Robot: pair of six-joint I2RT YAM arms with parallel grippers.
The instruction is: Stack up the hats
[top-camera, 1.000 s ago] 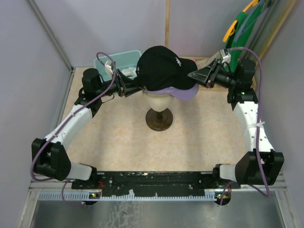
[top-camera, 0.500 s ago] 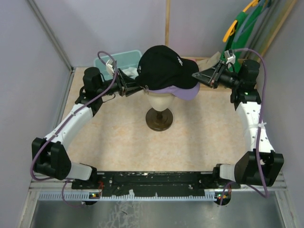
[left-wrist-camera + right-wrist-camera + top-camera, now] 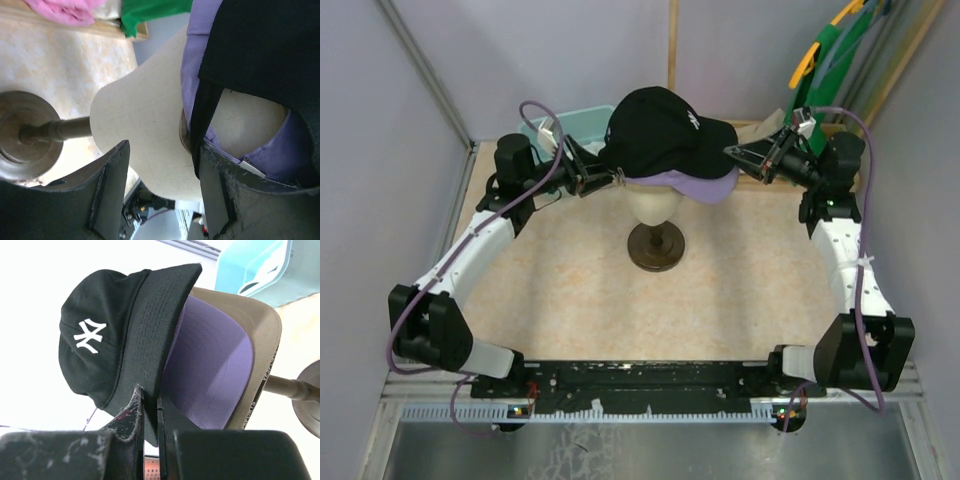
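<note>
The black hat with the white logo (image 3: 660, 130) sits on top of the purple hat (image 3: 708, 186) on a cream mannequin head (image 3: 655, 203). In the right wrist view a tan hat's brim (image 3: 267, 335) shows under the purple brim (image 3: 210, 355). My right gripper (image 3: 732, 152) is shut on the black hat's brim (image 3: 155, 315), which is pinched between its fingers (image 3: 131, 410). My left gripper (image 3: 610, 178) is open at the back of the head, its jaws either side of the head's lower edge (image 3: 145, 125), and the black hat's back strap (image 3: 202, 115) lies against one finger. No white hat shows clearly.
The head stands on a dark round base (image 3: 655, 248). A teal bin (image 3: 545, 130) is at the back left behind my left arm. A pink cloth (image 3: 65, 10) and a green top (image 3: 150, 12) lie at the table's far edge. Green hangers (image 3: 830, 50) lean at the back right.
Both grippers have moved toward the back and the black hat has shifted back and up with them. My left gripper has opened wider at the back of the head.
</note>
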